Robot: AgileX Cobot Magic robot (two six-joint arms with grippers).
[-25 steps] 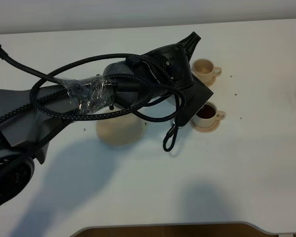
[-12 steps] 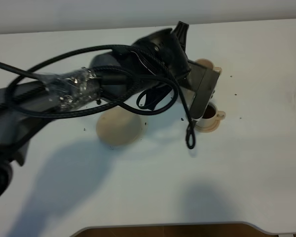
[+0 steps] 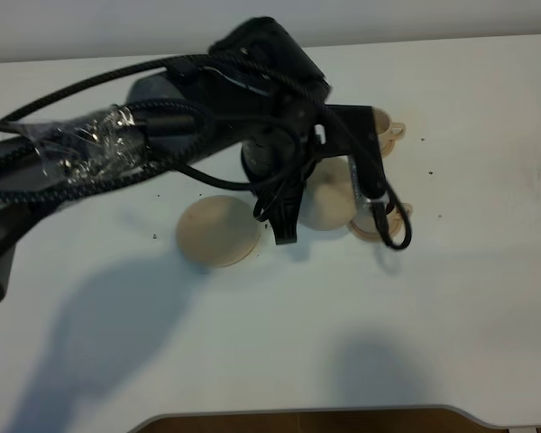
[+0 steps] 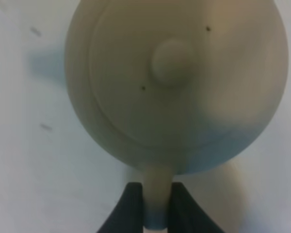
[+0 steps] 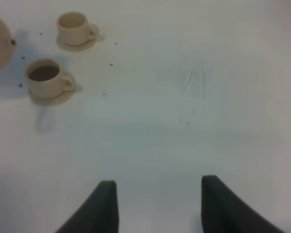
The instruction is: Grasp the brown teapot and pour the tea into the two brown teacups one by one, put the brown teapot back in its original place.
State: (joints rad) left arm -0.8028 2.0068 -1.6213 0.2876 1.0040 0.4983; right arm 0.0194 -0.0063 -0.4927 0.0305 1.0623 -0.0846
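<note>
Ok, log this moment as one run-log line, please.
left claw: shut on brown teapot handle | filled teacup: dark tea | other teacup: empty | large saucer: bare | right claw: open, holding nothing

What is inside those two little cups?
One teacup holds dark tea. The other teacup shows only a pale inside, seemingly empty; its very bottom is hidden by its rim.

Background only: white table (image 3: pixel 487 298), pale wall (image 3: pixel 90 27), brown floor (image 3: pixel 298 422).
Table surface plain and matte; small dark specks (image 3: pixel 423 140) scattered over it, and a faint grey scuff (image 5: pixel 194 77) in one patch. Wall runs along the far edge; floor shows below the curved front edge.
</note>
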